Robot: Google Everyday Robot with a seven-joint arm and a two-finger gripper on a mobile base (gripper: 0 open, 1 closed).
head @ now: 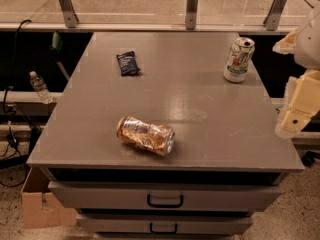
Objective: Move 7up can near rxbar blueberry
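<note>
Hovering at 3 o'clock, beside the table's (210, 134) right edge, is the gripper (296, 115), clear of the cans; it is spread open. One 7up can (239, 59) is standing upright at 1 o'clock on the tabletop. One rxbar blueberry (128, 63) is lying flat at 11 o'clock, well apart from it. One crushed orange can (146, 135) is lying sideways at 6 o'clock. Two drawers (165, 196) are sitting below. One water bottle (39, 86) is standing at 9 o'clock, off the table.

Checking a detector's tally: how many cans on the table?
2: the 7up can far right, upright; the crushed orange can lying near the front. None seem hidden. The gripper hangs right of the table.
</note>
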